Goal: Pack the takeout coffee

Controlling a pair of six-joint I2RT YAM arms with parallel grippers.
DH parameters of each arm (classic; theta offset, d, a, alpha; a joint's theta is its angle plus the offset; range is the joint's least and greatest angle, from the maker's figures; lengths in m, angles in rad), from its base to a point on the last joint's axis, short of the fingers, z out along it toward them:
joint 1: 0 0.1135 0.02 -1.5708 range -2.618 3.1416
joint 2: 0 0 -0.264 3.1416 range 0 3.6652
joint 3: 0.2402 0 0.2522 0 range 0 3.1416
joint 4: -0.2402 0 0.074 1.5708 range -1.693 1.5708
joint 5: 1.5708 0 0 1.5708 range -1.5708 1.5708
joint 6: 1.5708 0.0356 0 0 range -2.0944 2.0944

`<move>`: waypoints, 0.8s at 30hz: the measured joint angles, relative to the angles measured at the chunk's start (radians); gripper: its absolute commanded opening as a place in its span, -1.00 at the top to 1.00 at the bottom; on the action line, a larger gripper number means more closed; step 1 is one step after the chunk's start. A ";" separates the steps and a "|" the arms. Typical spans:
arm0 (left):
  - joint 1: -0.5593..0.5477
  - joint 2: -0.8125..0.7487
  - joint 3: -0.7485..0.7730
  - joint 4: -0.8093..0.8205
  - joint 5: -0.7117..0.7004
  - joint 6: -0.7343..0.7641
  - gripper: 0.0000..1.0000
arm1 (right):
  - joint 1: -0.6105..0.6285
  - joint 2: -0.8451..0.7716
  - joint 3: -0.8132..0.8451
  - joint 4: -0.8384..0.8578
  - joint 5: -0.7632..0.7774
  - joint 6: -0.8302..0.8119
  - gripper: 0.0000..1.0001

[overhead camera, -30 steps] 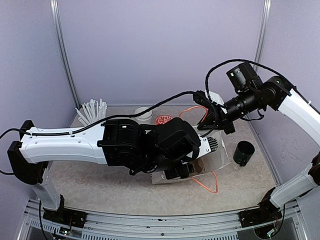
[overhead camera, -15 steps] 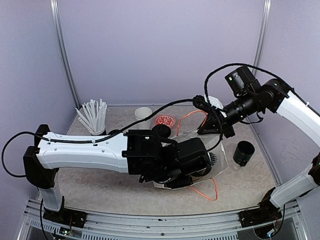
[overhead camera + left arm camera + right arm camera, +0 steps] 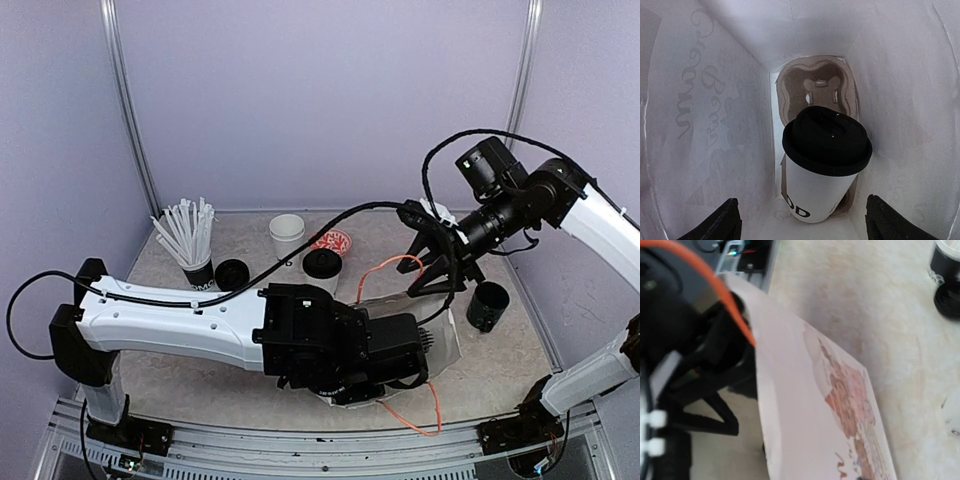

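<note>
The lidded cup (image 3: 826, 165) leans over the near pocket of a pulp carrier (image 3: 812, 82) at the bottom of the white paper bag (image 3: 715, 125), black lettering low on its side. The far pocket of the carrier is empty, which I judge is kept for the next drink.

My left tool (image 3: 802, 225) hangs inside the bag mouth directly above that cup. Its fingers are spread wide, one at each lower corner of the wrist view, and neither touches the cup. The cup leans on its own.

My right tool (image 3: 440, 275) is at the bag's upper edge beside the orange handle (image 3: 395, 262), placed there, I think, to hold the mouth open for the other arm. Its jaws look parted. The wrist view is blurred, so I cannot tell whether a finger touches the handle.

Behind the bag on the worktop (image 3: 180, 385) a second lidded cup (image 3: 322, 268) waits, with an uncovered white cup (image 3: 287, 237) just beyond it and a loose black lid (image 3: 232, 273) to the left, beside the straw holder (image 3: 188, 240). The black pot (image 3: 487, 305) stands apart on the right.
</note>
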 measured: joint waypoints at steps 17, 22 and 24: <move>-0.054 -0.060 -0.296 0.074 0.023 -0.093 -0.79 | -0.021 0.012 0.237 -0.158 -0.050 -0.140 -0.23; -0.036 -0.085 -0.317 0.159 0.014 -0.042 -0.82 | -0.023 0.023 0.228 -0.157 -0.044 -0.138 -0.23; -0.020 -0.086 -0.318 0.179 0.012 -0.012 -0.82 | -0.023 0.023 0.227 -0.156 -0.042 -0.137 -0.23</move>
